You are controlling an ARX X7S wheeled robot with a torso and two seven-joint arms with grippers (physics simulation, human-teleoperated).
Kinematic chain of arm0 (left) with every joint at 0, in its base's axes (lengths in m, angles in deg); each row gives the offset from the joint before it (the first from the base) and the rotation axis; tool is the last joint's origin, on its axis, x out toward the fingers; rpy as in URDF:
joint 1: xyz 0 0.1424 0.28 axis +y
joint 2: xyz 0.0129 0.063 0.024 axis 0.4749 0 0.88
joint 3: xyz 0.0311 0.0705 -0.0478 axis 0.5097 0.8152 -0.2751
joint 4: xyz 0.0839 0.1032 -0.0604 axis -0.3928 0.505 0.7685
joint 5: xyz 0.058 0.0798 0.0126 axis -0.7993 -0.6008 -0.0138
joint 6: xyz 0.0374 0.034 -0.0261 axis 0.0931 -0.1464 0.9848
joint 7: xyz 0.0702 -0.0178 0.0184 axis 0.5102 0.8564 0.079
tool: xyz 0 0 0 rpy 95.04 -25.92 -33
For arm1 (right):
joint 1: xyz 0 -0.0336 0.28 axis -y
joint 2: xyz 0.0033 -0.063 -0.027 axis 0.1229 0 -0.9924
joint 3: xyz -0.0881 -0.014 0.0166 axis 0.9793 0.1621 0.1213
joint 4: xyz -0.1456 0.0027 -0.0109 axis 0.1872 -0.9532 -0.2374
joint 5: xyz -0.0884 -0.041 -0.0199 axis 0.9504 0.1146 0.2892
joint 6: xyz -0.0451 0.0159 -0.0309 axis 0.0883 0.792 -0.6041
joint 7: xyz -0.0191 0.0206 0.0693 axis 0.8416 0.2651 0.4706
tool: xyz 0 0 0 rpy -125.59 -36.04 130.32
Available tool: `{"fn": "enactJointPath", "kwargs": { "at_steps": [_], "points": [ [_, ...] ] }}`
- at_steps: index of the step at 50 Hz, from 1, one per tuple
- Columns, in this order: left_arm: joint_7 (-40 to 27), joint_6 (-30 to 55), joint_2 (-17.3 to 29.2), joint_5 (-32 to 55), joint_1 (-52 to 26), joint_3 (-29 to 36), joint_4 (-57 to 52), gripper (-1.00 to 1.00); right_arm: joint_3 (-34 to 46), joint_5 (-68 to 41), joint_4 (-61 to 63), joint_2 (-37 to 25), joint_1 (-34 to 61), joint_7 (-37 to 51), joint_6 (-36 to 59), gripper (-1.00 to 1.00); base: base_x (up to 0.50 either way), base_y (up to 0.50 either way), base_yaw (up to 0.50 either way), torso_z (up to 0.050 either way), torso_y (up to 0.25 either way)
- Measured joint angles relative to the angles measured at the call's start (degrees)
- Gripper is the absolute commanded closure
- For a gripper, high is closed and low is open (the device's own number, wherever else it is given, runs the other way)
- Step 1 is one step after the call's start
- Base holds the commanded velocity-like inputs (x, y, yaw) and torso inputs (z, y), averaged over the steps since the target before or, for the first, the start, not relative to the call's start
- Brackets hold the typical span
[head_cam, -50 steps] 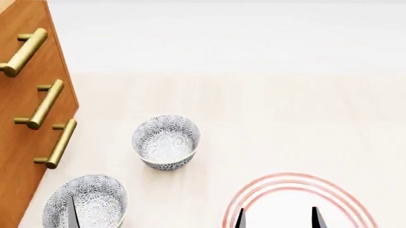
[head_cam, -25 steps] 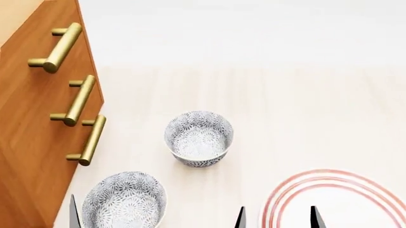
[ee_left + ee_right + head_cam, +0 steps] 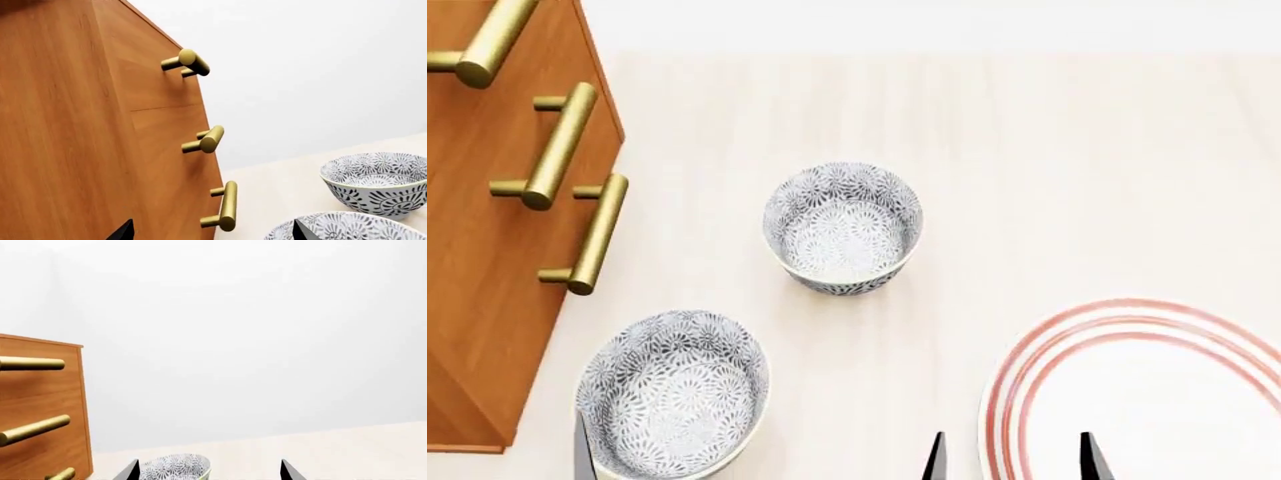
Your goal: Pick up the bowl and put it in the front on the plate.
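bowl, front (image 3: 674,395): sitting on the light wood tabletop (image 3: 1068,160) at the near left in the head view, upright, nothing inside. Grey-blue flower pattern inside and out. Its rim is also showing at the edge of the left wrist view (image 3: 347,227).
bowl, rear (image 3: 842,227): sitting farther back, toward the table's centre, upright, well apart from the front one. Showing in the left wrist view too (image 3: 377,182).
plate (image 3: 1141,385): lying flat at the near right, 2 thin red rings near the rim, partly cut off by the frame edge. Nothing resting on it. Apart from both bowls.
drawer unit (image 3: 481,250): brown wood, standing along the table's left side, 3 brass bar handles (image 3: 561,145) facing the bowls. Front bowl is sitting near its corner, not touching.
left gripper (image 3: 210,232): only 2 dark fingertips are showing in the left wrist view, spread wide, nothing between them. 1 tip is overlapping the front bowl's rim in that view; contact: cannot tell.
right gripper (image 3: 1010,458): 2 dark tips are poking in at the bottom of the head view, spread apart, holding nothing, 1 tip in front of the plate's left edge.
right wrist view: showing the drawer unit side, a patterned bowl rim low in frame, and a pale wall (image 3: 253,340).
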Motion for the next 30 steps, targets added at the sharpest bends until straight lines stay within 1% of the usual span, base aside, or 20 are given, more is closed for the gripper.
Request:
{"fn": "enactJointPath", "kwargs": {
  "at_steps": [11, 17, 24, 30],
  "points": [
    [-0.33, 0.09, 0.4, -0.07, -0.15, 0.51, 0.07, -1.0, 0.3, 0.11, 0.41, -0.39, 0.74, 0.68, 1.57, -1.0, 0.0, 0.0, 0.0, 0.0, 0.0],
    [-0.47, 0.16, 0.61, 0.03, -0.19, 0.76, 0.06, -1.0, 0.34, 0.01, 2.94, -0.7, 2.86, 1.84, 5.91, -1.0, 0.0, 0.0, 0.0, 0.0, 0.0],
    [-0.63, 0.18, 0.83, 0.21, -0.22, 1.03, 0.12, -1.0, 0.54, -0.59, 7.82, -1.61, 9.15, 3.54, 16.79, -1.0, 0.0, 0.0, 0.0, 0.0, 0.0],
    [-0.76, 0.21, 0.97, 0.41, -0.32, 1.28, 0.3, -1.0, 0.73, -3.92, 10.85, -2.25, 18.4, 4.95, 31.89, -1.0, 0.0, 0.0, 0.0, 0.0, 0.0]
  ]
}}
